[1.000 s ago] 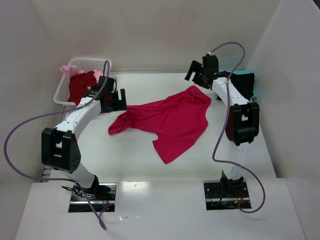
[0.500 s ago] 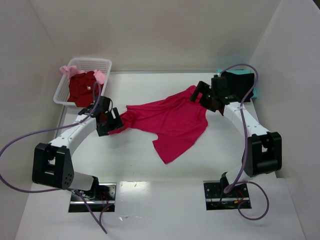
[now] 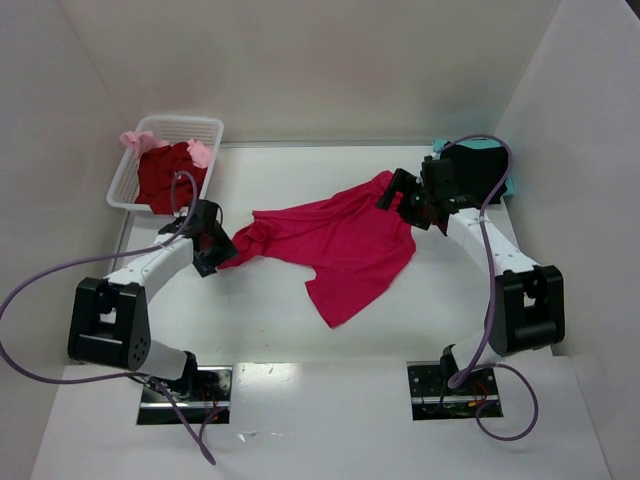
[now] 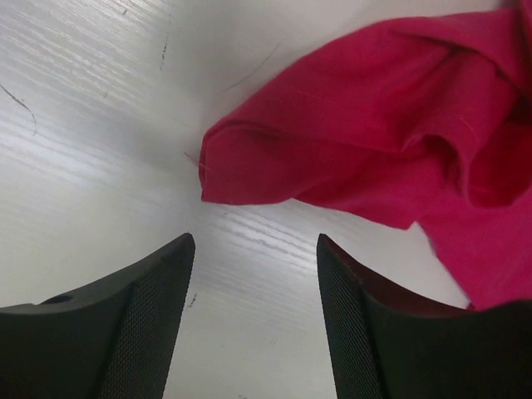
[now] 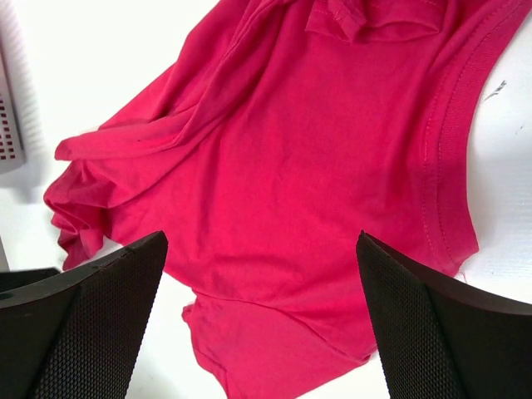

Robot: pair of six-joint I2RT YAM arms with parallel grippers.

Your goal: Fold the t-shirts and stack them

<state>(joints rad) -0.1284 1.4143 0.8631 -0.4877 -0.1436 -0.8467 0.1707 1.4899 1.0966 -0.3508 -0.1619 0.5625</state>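
**A:** Where is the crimson-pink t-shirt (image 3: 340, 245)?

**B:** It lies flat on the white desk (image 3: 300, 330), unfolded and rumpled. One bunched corner trails out to its left, and a longer flap points toward the arm bases.

**A:** And the left end effector (image 3: 222, 250)?

**B:** It is low over the desk, right at that bunched left corner. In the wrist view its fingers (image 4: 150, 324) stand apart with bare desk between them. The shirt's folded edge (image 4: 249, 166) lies just ahead of the tips, and nothing is pinched.

**A:** The right end effector (image 3: 398, 205)?

**B:** It hovers over the shirt's far right corner. Its fingers (image 5: 91, 316) are spread wide, and its wrist camera looks down on the crimson cloth (image 5: 316, 166). A stitched hem runs along the right of that view and a ribbed collar shows at the top edge. The fingers hold nothing. From these views I cannot tell whether the tips touch the fabric.

**A:** What about the other shirts?

**B:** A white lattice basket (image 3: 128, 180) sits well to the far left of the crimson shirt. It holds a dark red tee (image 3: 165, 175), and a pale pink tee (image 3: 140, 140) is draped over its left rim. To the far right of the crimson shirt, behind the right arm, a black tee (image 3: 480, 165) lies on a teal tee (image 3: 510, 186). Only a teal edge shows.
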